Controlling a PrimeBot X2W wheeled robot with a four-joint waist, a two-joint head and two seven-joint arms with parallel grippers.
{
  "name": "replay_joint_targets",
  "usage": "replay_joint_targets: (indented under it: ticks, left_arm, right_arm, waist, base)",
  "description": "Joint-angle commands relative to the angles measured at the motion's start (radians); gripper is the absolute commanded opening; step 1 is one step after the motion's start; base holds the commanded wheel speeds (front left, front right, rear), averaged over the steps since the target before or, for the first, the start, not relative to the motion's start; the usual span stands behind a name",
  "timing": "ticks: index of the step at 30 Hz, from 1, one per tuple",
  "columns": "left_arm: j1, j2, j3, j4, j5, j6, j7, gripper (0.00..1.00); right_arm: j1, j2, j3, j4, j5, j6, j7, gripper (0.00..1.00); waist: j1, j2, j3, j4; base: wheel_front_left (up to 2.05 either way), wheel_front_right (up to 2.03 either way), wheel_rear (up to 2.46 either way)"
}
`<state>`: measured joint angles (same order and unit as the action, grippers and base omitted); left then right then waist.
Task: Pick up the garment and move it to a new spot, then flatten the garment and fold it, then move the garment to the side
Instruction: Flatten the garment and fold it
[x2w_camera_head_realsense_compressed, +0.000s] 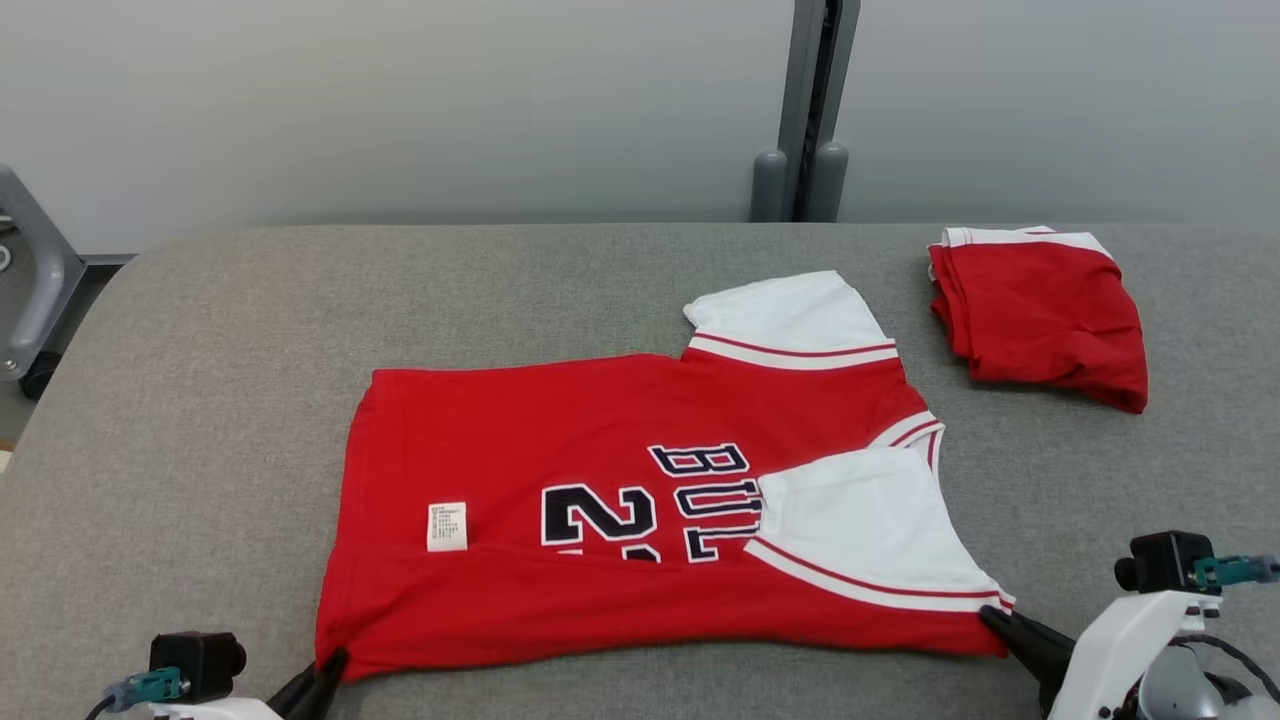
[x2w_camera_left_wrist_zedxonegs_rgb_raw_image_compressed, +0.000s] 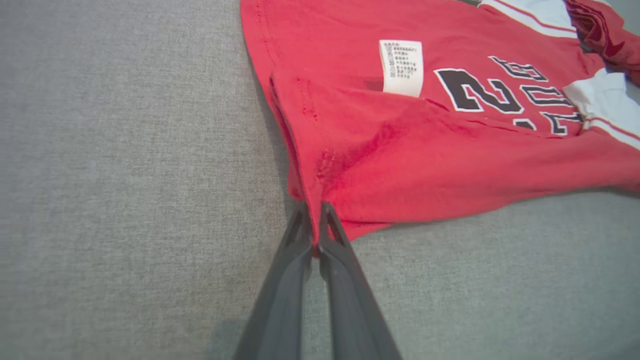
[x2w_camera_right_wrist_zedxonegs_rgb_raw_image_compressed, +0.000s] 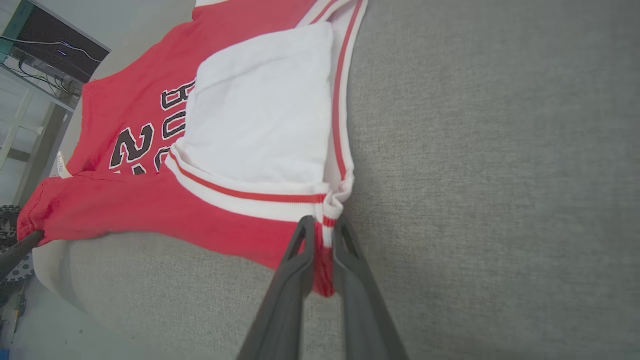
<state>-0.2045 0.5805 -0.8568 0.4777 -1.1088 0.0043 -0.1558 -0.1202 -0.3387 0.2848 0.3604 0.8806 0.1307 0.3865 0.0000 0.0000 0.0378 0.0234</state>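
A pale grey wall (x2w_camera_head_realsense_compressed: 400, 100) with a dark upright post (x2w_camera_head_realsense_compressed: 815, 110) stood behind a counter (x2w_camera_head_realsense_compressed: 200, 400) covered in grey cloth, and the garment (x2w_camera_head_realsense_compressed: 600, 420), a red jersey, lay spread across the middle of it with its length running left to right. The left gripper (x2w_camera_head_realsense_compressed: 325, 672) had its fingers pressed together on the near hem corner. The right gripper (x2w_camera_head_realsense_compressed: 995, 618) had its fingers clamped on the striped trim at the near shoulder end. Holding the two ends of the same long edge looked meant to keep that edge taut and straight, so that a fold could be carried over evenly rather than bunching in the middle. The near strip of the garment was doubled over already, hiding the lower half of the dark lettering (x2w_camera_head_realsense_compressed: 650, 500). One white sleeve (x2w_camera_head_realsense_compressed: 860, 525) was turned in on top of the red body, while the far sleeve (x2w_camera_head_realsense_compressed: 785, 310) stuck out flat toward the wall. A white care label (x2w_camera_head_realsense_compressed: 447, 526) showed near the hem, which suggested the inside of the cloth faced up there. Whether each pair of fingers held one layer or both could not be told from the wrist views. A second red garment (x2w_camera_head_realsense_compressed: 1045, 315) sat folded at the far right, well apart, probably marking where finished pieces were set aside.
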Motion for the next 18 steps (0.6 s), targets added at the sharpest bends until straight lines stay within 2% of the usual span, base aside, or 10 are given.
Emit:
replay_joint_targets:
  ticks: [1,9,18]
  left_arm:
    - [0.015,0.018,0.000,-0.013,0.007,0.008,0.000,0.00]
    - [0.080,0.095,-0.024,-0.143,0.001,0.056,0.065,0.00]
    - [0.125,0.150,-0.030,-0.238,-0.042,0.103,0.150,0.00]
  right_arm:
    - [0.020,-0.014,-0.007,-0.014,0.011,0.000,0.008,0.00]
    - [0.134,-0.043,-0.053,-0.105,0.043,0.000,0.084,0.00]
    - [0.268,0.000,-0.151,-0.243,0.016,0.000,0.230,0.00]
  waist:
    - [0.0000,0.0000,-0.007,0.002]
    - [0.0000,0.0000,-0.032,0.009]
    - [0.0000,0.0000,-0.035,-0.002]
  base:
    - [0.00,0.00,0.00]
    - [0.00,0.00,0.00]
    - [0.00,0.00,0.00]
